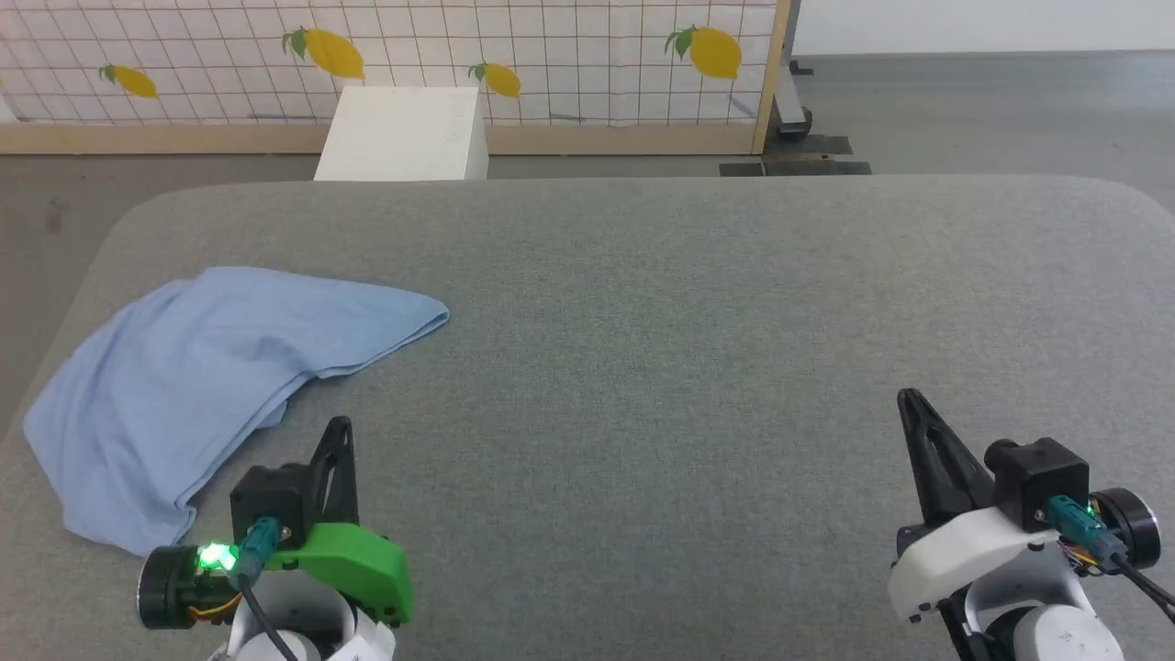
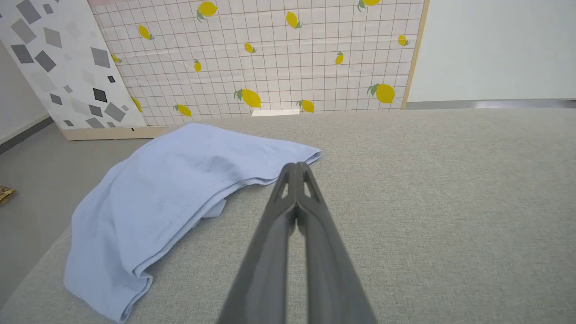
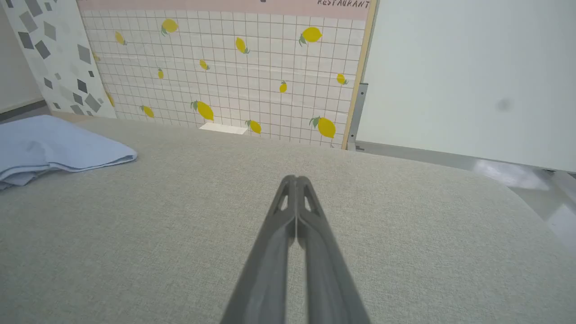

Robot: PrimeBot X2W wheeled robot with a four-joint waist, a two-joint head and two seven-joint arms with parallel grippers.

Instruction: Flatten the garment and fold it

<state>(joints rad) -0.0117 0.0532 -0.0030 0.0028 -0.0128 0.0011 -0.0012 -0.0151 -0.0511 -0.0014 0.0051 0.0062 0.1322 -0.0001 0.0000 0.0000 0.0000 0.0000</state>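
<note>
Near left tool, bunched garment hides lower layers.

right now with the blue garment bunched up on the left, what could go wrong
The light blue garment lies doubled over beside the left edge of the grey padded surface; a sideways pull might drag it off.
Its layers are stacked, so a pinch may take several at once.
The right gripper sits far from it, needing a long reach.
</note>
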